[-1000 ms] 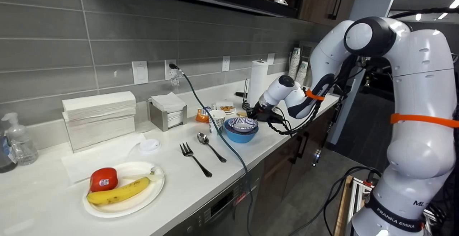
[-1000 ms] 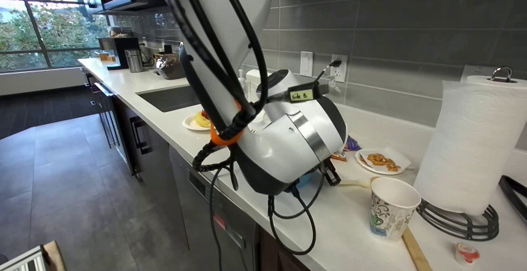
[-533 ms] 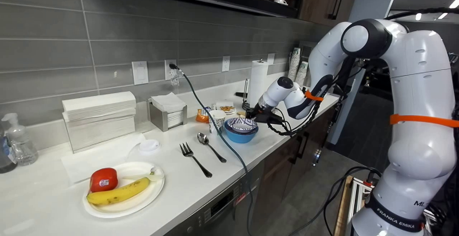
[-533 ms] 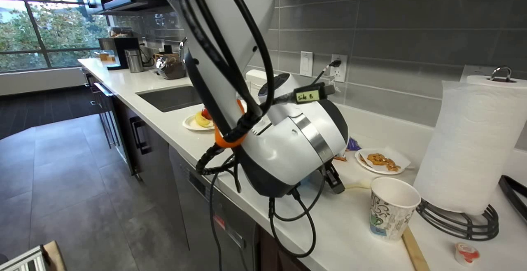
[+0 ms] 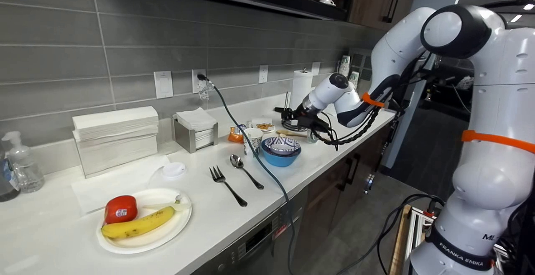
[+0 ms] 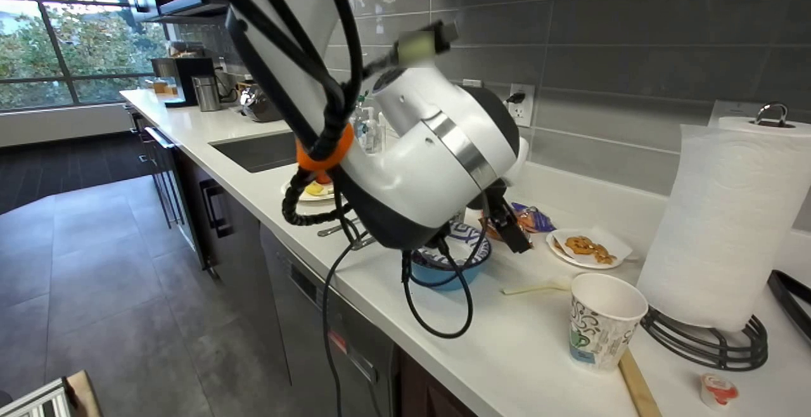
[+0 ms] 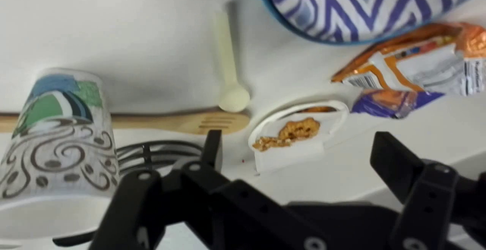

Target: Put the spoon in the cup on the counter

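Observation:
Above the white counter (image 5: 205,227) my gripper (image 7: 298,143) stands open, its jaws wide apart with nothing between them. A small pale spoon (image 7: 227,62) lies on the counter beyond the left finger, its head touching a slotted wooden utensil (image 7: 220,122). A metal spoon (image 5: 237,161) lies farther along, beside a fork. One patterned paper cup (image 6: 602,325) stands upright near the paper towels; in the wrist view this cup (image 7: 68,140) is left of the jaws. Another paper cup (image 5: 253,138) stands next to the bowls, partly behind a hanging cable. No spoon shows in either cup.
A patterned bowl (image 5: 282,145) sits inside a blue bowl (image 5: 279,160). Snack bags (image 7: 414,67) and a plate of snacks (image 6: 586,249) lie near the wall. A paper towel roll (image 6: 728,227) stands beyond the cup. A cable (image 5: 267,169) crosses the counter.
The gripper has lifted up and away from the bowls. Both bowls now show more fully, and the pale spoon's handle has come into clear sight. The cups and metal cutlery stay put.

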Motion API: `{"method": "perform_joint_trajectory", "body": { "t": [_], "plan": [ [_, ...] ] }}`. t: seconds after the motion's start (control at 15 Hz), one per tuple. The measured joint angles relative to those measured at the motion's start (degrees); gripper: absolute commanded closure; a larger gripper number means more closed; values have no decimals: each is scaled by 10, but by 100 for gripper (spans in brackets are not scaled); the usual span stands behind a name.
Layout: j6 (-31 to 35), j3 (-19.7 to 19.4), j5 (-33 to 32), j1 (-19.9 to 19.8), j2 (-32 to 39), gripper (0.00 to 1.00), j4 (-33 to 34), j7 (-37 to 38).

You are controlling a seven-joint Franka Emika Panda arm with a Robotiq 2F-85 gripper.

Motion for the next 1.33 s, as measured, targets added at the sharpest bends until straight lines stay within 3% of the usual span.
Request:
{"method": "perform_joint_trajectory", "body": {
  "t": [0.27,0.53,0.93,1.07,1.33],
  "plan": [
    [0,0,12,0,-74,0,-20,19],
    [-69,0,104,7,-157,0,-132,-36],
    [-322,-31,343,74,-307,0,-260,-277],
    [-420,-35,406,97,-355,0,-269,-364],
    [-608,-79,488,179,-442,0,-249,-530]
  ]
}}
